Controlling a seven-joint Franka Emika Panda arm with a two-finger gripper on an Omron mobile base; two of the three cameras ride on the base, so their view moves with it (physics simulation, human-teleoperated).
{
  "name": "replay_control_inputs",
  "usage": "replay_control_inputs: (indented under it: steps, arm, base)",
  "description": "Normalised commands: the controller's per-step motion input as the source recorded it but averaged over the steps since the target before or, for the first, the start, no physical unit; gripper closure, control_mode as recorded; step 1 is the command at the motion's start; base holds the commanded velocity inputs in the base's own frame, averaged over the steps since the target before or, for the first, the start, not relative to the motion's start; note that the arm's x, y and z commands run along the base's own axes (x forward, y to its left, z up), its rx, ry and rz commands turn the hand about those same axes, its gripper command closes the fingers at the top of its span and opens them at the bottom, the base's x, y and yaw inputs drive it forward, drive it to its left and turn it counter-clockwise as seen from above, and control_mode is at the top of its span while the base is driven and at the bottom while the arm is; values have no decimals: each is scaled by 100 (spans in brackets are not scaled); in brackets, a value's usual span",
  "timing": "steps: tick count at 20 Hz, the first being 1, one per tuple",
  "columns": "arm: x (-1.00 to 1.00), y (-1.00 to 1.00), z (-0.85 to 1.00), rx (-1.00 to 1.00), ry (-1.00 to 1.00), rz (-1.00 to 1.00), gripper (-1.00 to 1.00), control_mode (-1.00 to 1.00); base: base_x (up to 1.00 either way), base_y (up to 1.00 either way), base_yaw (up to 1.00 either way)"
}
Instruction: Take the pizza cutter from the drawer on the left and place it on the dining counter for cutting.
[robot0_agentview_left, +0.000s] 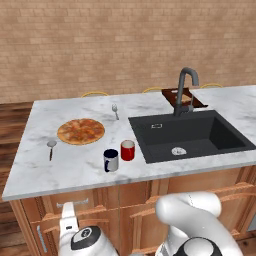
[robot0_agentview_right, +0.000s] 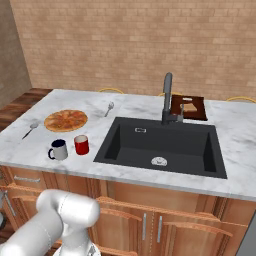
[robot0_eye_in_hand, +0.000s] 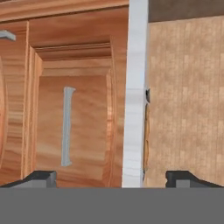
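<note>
The long marble tabletop (robot0_agentview_left: 80, 172), where the cutter is to end up, has free room in front of the pizza (robot0_agentview_left: 80, 131), to the left of the black sink (robot0_agentview_left: 190, 135). Beneath its left end the drawer (robot0_agentview_left: 70, 204) is shut, so the pizza cutter, which the task places inside it, is hidden behind the reddish wood front. Going by what such a tool is, it should be light and stiff. The metal wheel would be slick, thin-edged and free to spin, so the short handle looks like the safer place to take hold, gripped across its width. The two base views lay out the whole tabletop, with a blue mug (robot0_agentview_left: 111, 160), a red mug (robot0_agentview_left: 128, 150), a fork (robot0_agentview_left: 115, 110) and a small round-headed utensil (robot0_agentview_left: 51, 148) that is not the cutter. The hand view, rolled on its side, brings the drawer front up close. Its silver bar handle (robot0_eye_in_hand: 66, 127) runs parallel to the white tabletop edge, and the fingers (robot0_eye_in_hand: 40, 178) stand wide apart, holding nothing, short of the bar.
</note>
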Motion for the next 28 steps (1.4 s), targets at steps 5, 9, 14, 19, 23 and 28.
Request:
replay_control_inputs:
  steps: [5, 9, 14, 19, 23, 28]
  arm:
    - [26, 0, -26, -5, 0, 0, -100, -100]
    - [32, 0, -23, -3, 0, 0, -100, -100]
    - [35, 0, -24, -3, 0, 0, -100, -100]
    - [31, 0, -36, -4, 0, 0, -100, -100]
    - [27, 0, -42, -5, 0, 0, -100, -100]
    - [23, 9, -49, -8, 0, 0, -100, -100]
  base:
    - [0, 0, 0]
    - [0, 0, 0]
    - [0, 0, 0]
    - [0, 0, 0]
    - [0, 0, 0]
    - [0, 0, 0]
